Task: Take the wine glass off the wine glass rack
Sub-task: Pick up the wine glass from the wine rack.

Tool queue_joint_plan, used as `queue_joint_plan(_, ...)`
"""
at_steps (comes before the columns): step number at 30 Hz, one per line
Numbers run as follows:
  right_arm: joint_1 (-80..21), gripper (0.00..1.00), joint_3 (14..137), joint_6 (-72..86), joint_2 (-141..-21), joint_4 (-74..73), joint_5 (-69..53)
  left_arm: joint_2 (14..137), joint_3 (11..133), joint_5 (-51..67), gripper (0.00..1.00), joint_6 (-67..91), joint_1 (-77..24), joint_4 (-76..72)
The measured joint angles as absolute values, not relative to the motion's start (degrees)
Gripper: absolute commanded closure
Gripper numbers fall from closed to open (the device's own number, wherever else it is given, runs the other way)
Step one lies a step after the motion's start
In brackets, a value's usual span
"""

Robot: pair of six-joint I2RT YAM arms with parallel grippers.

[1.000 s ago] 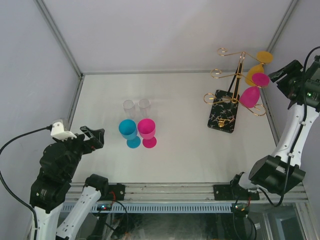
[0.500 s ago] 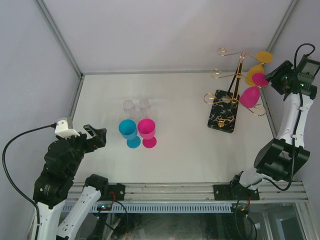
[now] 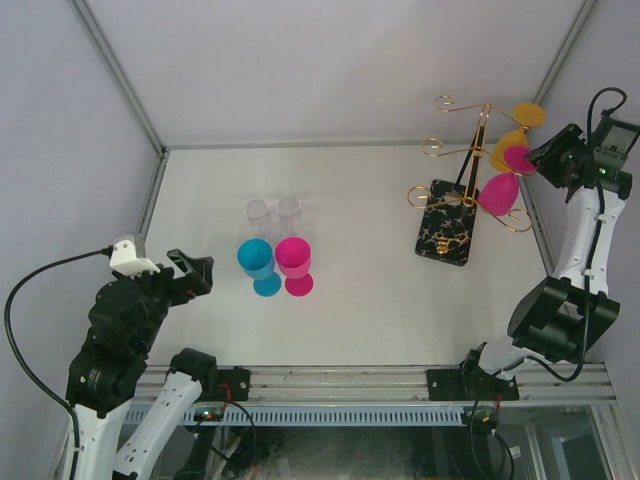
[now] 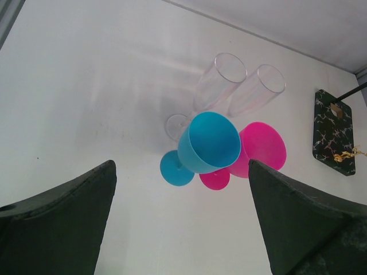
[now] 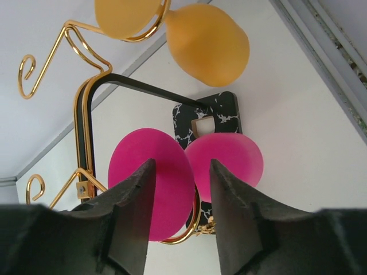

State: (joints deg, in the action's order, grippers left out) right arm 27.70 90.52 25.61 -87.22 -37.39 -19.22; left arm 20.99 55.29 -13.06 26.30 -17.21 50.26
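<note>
My right end effector is up at the outer side of the wine glass rack, level with the lower arm where the magenta wine glass hangs upside down. Its foot sits in the rack's gold loop, which is what keeps it hanging, and its bowl points down toward the rack's black base. My fingers are about half wide, one on each side of the near edge of the glass's foot. I judge they are not yet gripping, though I cannot see any contact clearly. A yellow glass hangs from the arm above, so I should slide mine out along the loop and avoid lifting. My left end effector is spread wide, well away from the rack above the desk.
</note>
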Motion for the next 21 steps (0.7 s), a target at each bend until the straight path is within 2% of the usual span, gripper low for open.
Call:
queue_joint_plan(9,27.7,0.72,88.6,26.0,-85.7,-35.2,-18.8,21.0,55.3,-12.8,0.00,26.3,-17.2,50.3)
queue_joint_plan(21,27.2,0.81,87.8,26.0,-83.6,-35.0,-15.7,21.0,55.3,-12.6,0.00,26.4,-17.2,50.2)
